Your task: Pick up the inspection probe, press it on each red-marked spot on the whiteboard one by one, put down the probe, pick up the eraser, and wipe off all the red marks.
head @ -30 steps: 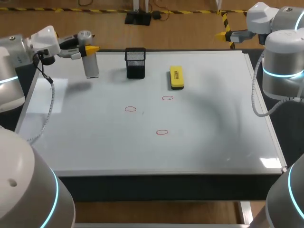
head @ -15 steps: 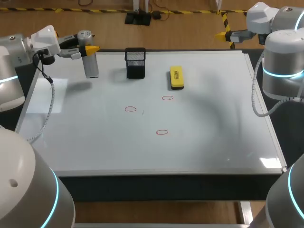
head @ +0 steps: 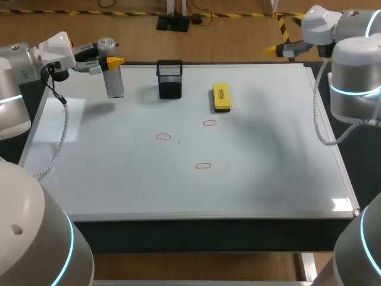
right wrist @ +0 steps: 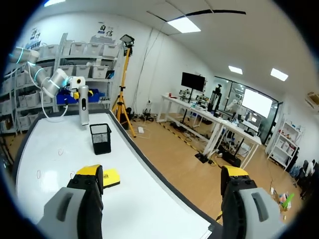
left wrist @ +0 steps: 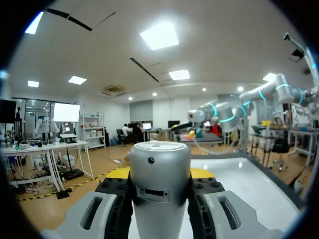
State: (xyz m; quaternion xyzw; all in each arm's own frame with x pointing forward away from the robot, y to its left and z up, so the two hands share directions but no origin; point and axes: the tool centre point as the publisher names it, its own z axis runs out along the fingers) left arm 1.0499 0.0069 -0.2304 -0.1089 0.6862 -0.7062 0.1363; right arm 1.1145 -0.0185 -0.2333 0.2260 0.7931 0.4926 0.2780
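The whiteboard bears three red marks, the eraser beyond them near a black cup. The left gripper pinches the probe upright at the far left; the right gripper hangs spread by the far right corner.

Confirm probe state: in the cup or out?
Out. The probe stands upright, clamped in the left gripper, apart from the black cup.
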